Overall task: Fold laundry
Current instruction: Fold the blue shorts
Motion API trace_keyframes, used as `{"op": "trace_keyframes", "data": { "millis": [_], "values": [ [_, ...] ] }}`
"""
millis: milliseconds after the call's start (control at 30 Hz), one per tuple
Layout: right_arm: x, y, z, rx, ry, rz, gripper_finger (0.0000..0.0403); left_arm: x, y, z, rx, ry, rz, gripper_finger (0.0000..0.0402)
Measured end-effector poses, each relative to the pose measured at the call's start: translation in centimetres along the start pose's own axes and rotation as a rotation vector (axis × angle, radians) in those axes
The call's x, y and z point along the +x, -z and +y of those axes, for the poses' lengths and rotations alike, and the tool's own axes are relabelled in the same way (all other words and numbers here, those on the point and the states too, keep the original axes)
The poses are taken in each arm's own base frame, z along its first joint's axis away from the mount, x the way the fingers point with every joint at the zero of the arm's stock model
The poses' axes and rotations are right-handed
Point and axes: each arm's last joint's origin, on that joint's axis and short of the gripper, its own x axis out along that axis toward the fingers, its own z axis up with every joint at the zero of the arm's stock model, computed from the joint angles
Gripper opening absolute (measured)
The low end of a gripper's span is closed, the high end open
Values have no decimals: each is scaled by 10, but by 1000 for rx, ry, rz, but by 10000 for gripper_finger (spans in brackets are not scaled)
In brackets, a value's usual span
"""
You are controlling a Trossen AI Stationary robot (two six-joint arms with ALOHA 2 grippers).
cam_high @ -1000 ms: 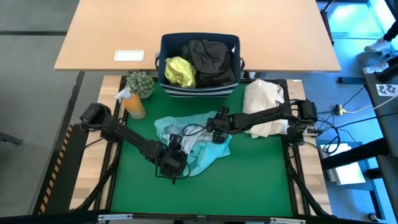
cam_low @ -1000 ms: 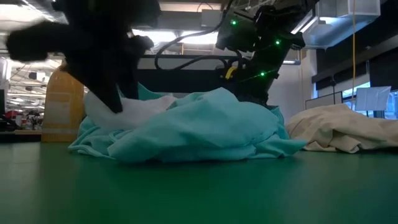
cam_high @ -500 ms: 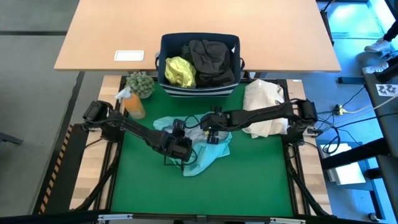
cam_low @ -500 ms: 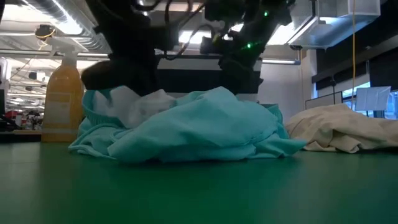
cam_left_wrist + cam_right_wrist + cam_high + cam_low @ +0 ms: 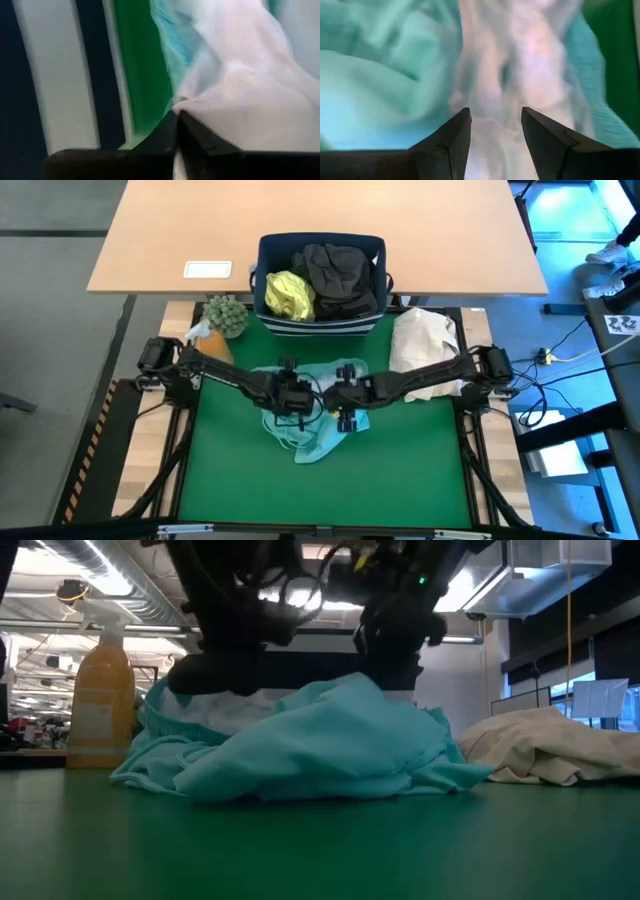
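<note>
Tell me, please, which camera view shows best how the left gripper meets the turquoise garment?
The left wrist view: the left gripper is shut, pinching pale cloth of the turquoise garment. The high view shows only the arm over the garment; in the low view dark arm bodies hide the contact.

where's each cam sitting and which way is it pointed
High: above the table, straight down; both arms meet over the turquoise garment, bin behind.
Low: table height, level across the mat; garment in front, dark arms above, bottle beside.
Left wrist: past the left gripper, jaws shut on pale cloth.
Right wrist: past the right gripper, jaws apart over the garment.
Shared: all four see the garment.
</note>
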Motion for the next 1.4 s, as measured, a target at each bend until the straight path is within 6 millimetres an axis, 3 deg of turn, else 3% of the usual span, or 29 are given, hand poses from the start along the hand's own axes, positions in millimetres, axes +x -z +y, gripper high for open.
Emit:
{"op": "trace_keyframes", "data": {
  "millis": [300, 533, 767, 900, 1033, 1200, 1400],
  "values": [
    [0, 1, -1, 4, -13, 8, 175, -8, -6, 24, 14, -9, 16, 11],
    [1, 1, -2, 7, -8, 7, 175, -42, -3, 54, -36, -1, 11, 24],
    [-8, -1, -5, 14, 28, -14, 175, -71, 11, 58, -96, 39, -30, 47],
    [-15, 0, -7, 14, 44, -16, 175, -88, 11, 44, -128, 159, -90, 57],
    [-18, 0, -8, 14, 64, -19, 175, -100, 6, 10, -59, 297, -155, 62],
    [-18, 0, -8, 30, 67, -18, 175, -90, 17, -32, 4, 367, -96, 71],
    [-18, 1, -8, 32, 67, -13, 175, -69, 35, -49, -21, 392, 14, 82]
  ]
}}
